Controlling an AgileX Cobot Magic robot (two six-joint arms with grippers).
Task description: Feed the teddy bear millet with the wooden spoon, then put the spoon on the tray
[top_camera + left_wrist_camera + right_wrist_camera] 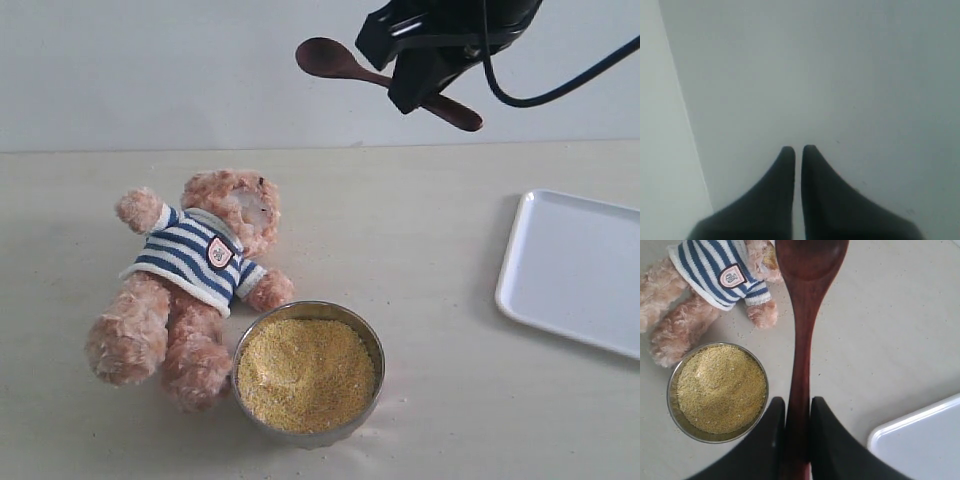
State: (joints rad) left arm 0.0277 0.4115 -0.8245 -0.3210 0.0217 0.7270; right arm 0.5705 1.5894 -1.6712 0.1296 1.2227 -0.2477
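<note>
The teddy bear (195, 270) in its striped shirt lies on its back at the left of the table, with yellow grains on its muzzle. Beside its leg stands the steel bowl of millet (307, 372). High above the table my right gripper (418, 82) is shut on the handle of the wooden spoon (345, 62), which is held level with its bowl pointing left. In the right wrist view the wooden spoon (802, 335) looks empty and my right gripper (797, 402) clamps its handle. The white tray (575, 268) lies at the right. My left gripper (797, 149) shows only in its wrist view, shut and empty.
The bear (715, 285), millet bowl (718, 388) and a corner of the tray (925, 440) show below the spoon in the right wrist view. A few loose grains lie scattered on the beige tabletop (430, 230). A pale wall rises behind the table.
</note>
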